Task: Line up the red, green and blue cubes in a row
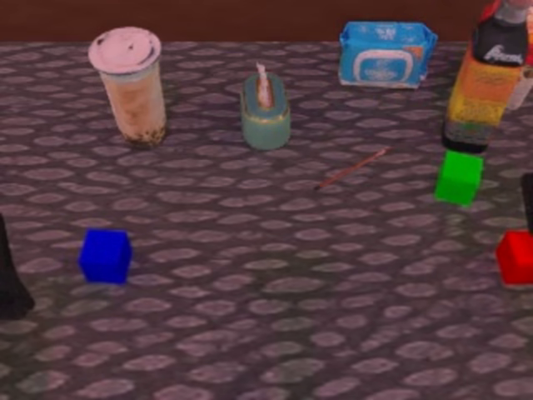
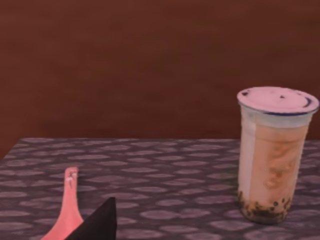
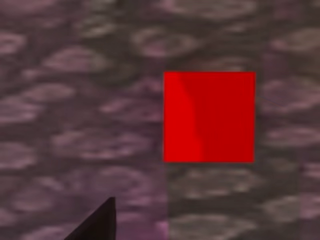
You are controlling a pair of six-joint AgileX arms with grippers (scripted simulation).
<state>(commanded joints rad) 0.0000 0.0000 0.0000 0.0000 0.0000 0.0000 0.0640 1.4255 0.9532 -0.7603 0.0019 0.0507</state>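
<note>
Right pincer [image 1: 528,200] above red cube [image 1: 515,257], right of green cube [image 1: 459,177]; blue cube [image 1: 105,255] far left of green. Finger spread: cannot tell. Centre over red cube, descend straight, grip flat faces. Left arm parked.

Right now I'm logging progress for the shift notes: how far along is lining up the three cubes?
Nothing looks done: the blue cube sits alone at the table's left, the green cube and red cube far right, apart. In hand: the right wrist view looks straight down on the red cube, so the right arm seems poised over it; no cube is gripped. The left arm waits at the left edge. All three placements remain.
</note>
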